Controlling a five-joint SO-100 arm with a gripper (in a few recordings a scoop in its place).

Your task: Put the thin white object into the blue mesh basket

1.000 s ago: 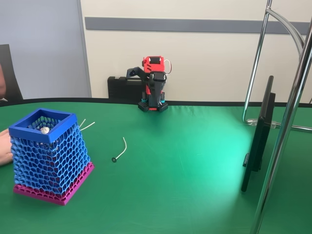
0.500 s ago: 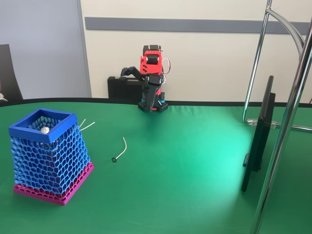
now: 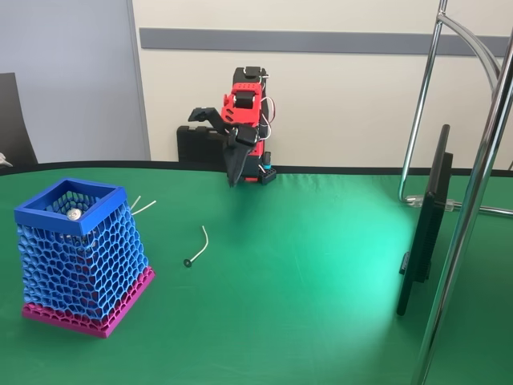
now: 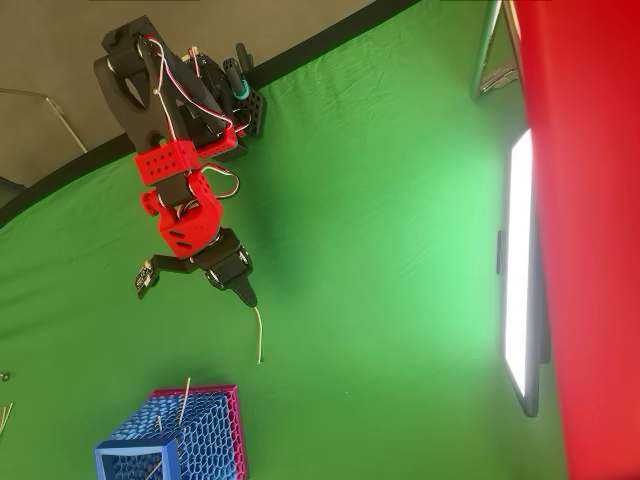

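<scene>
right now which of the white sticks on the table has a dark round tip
The curved thin white object, lying alone on the green cloth to the right of the blue mesh basket in the fixed view. The straight sticks behind the basket are plain.

Your bench (image 3: 321, 265) wears matt green cloth, faintly creased in the overhead view. The basket (image 3: 80, 257) is matt plastic honeycomb mesh. The pincer (image 3: 220, 140) looks like dull black plastic under red printed shells. Beside you, glossy chrome tubes (image 3: 421, 104) gleam.

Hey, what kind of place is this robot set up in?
Probably an office or lab test bench: a green-covered table against a plain wall, a metal stand beside a monitor, and a small red arm.
</scene>
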